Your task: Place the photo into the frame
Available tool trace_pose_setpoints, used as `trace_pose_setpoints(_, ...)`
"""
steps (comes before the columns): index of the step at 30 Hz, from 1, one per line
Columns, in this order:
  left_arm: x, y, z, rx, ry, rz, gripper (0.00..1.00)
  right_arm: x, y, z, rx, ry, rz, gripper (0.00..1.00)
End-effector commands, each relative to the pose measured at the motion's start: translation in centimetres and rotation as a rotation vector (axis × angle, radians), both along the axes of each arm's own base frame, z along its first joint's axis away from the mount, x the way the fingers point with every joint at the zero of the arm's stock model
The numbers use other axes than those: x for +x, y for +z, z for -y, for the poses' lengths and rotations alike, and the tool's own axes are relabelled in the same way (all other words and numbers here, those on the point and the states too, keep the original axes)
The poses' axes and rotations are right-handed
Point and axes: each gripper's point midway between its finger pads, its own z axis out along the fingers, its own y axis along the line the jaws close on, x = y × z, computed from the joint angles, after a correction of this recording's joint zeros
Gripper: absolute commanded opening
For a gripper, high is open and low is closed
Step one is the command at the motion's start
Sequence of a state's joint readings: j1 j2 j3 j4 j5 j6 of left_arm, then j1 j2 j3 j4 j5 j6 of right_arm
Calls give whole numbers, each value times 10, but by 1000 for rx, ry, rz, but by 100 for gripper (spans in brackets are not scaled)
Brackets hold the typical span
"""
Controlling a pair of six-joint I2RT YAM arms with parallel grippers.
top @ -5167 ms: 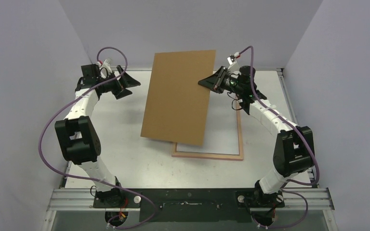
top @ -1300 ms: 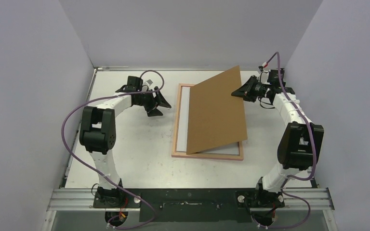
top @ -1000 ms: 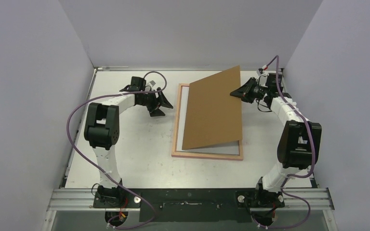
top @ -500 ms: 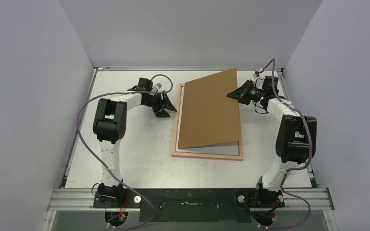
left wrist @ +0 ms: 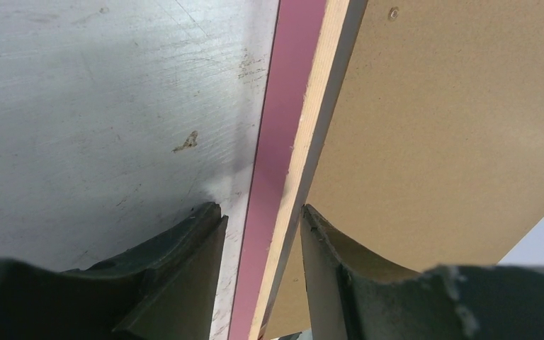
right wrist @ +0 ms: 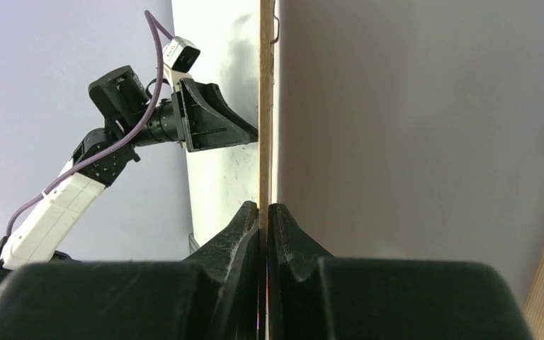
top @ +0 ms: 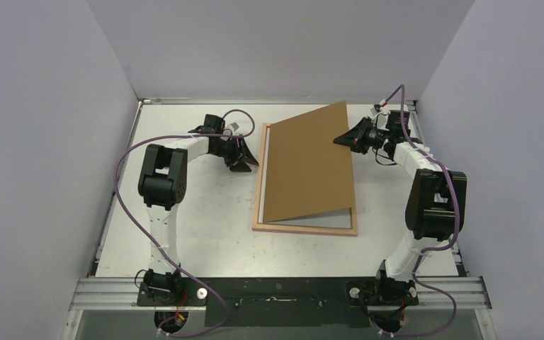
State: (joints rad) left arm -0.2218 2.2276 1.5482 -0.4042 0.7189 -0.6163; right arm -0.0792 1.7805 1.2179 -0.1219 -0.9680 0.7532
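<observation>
White table, grey walls on 3 sides. Frame lies flat at mid-table, pale wood side up.

Backing board: brown, tilted over the frame. Its left side is low along the frame's left rail and its far right side is raised.

Pale panel shows inside the frame at the near end. Print or pane, cannot tell.

Right arm: elbow high at the table's right side, forearm reaching far, wrist turned left. Right gripper is at the board's raised right edge.

Left arm: elbow up at left, forearm running right and low. Left gripper is at the frame's left rail, near its middle.

Left wrist view only:
- The 2 fingers are spread, with the rail between them.
- The rail's pink face and pale wood edge both show.
- The board hangs above the rail at right.

Right wrist view only:
- The jaws are pressed together, pinching the thin board edge-on.
- The left gripper shows beyond, at the frame's far side.
</observation>
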Motion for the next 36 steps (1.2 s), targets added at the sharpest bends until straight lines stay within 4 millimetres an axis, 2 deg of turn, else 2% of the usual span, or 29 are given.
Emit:
trace_pose_setpoints(1, 6, -6, 0, 18, -21, 17, 42, 4, 11, -4, 56, 21, 21, 0)
trace_pose_setpoints(12, 5, -10, 0, 19, -21, 8, 40, 2, 21, -3, 73, 5, 43, 0)
trace_pose_setpoints(36, 3, -16, 5, 16, -37, -9, 39, -5, 24, -4, 85, 43, 60, 0)
